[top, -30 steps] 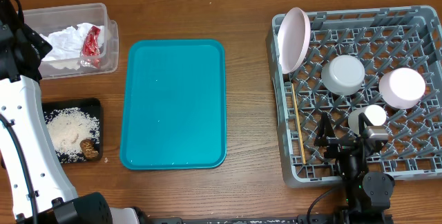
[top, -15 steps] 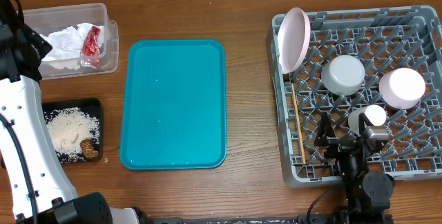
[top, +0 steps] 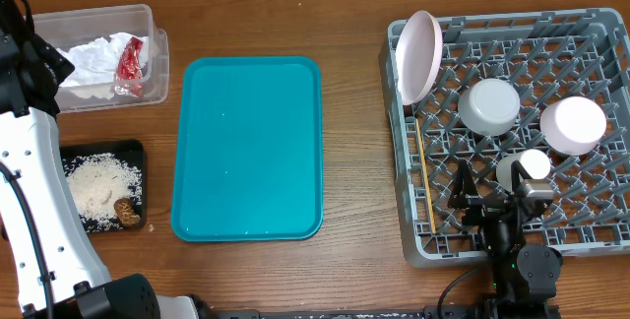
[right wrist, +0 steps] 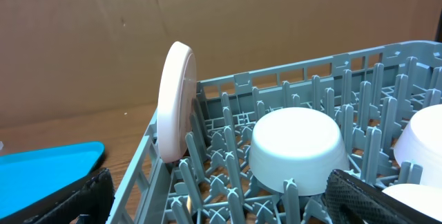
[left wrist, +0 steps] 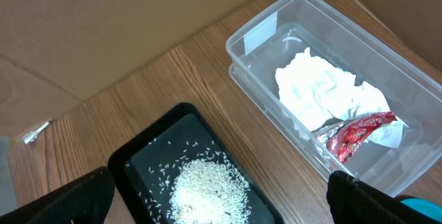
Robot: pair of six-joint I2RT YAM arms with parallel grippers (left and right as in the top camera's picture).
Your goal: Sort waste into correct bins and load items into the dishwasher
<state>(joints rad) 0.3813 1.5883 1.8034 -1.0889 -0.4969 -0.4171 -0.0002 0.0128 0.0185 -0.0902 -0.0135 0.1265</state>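
Wooden desk [top: 354, 24]: plate [top: 418, 56] upright in rack [top: 591, 230], right; napkin [top: 91, 61] and wrapper [top: 129, 61] in tub [top: 98, 19], far left. Left end effector [left wrist: 221, 209] and right end effector [right wrist: 217, 204] both spread wide, empty.

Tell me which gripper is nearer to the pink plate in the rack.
Right. The right gripper is over the dish rack, where the pink plate stands. The left gripper is across the table, near the clear tub and black tray.

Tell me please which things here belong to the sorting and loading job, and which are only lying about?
Belong to the job: napkin, red wrapper, rice crumbs, clear tub, black tray, plate, grey-white bowl, pink bowl, cup, wooden stick, dish rack.
Only lying about: teal tray.
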